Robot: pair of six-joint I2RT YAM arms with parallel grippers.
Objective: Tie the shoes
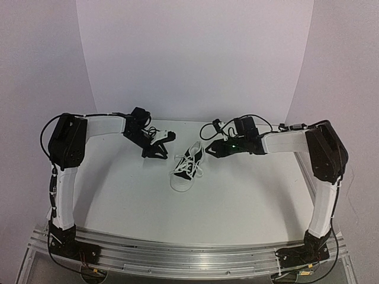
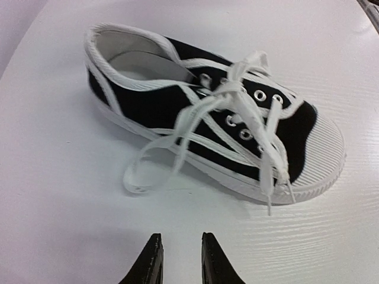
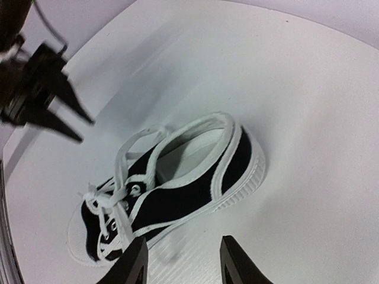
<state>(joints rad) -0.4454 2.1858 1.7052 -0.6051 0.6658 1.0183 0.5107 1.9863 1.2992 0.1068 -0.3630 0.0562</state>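
A small black canvas sneaker (image 1: 188, 168) with a white toe cap and sole lies on the white table between my two grippers, toe toward the near edge. Its white laces (image 2: 237, 100) are bunched in a knot over the eyelets. One loop (image 2: 142, 171) lies on the table and loose ends hang over the toe side. My left gripper (image 1: 166, 148) hovers left of the heel; in its wrist view the left gripper (image 2: 180, 238) is open and empty, short of the shoe (image 2: 207, 118). My right gripper (image 1: 211, 150) is by the heel, open and empty (image 3: 183, 239), above the shoe (image 3: 189, 189).
The white table (image 1: 249, 195) ends at a straight back edge, with an upright white backdrop behind. The left gripper (image 3: 53, 106) shows at the upper left of the right wrist view. An aluminium rail (image 1: 189, 257) with both arm bases runs along the near edge.
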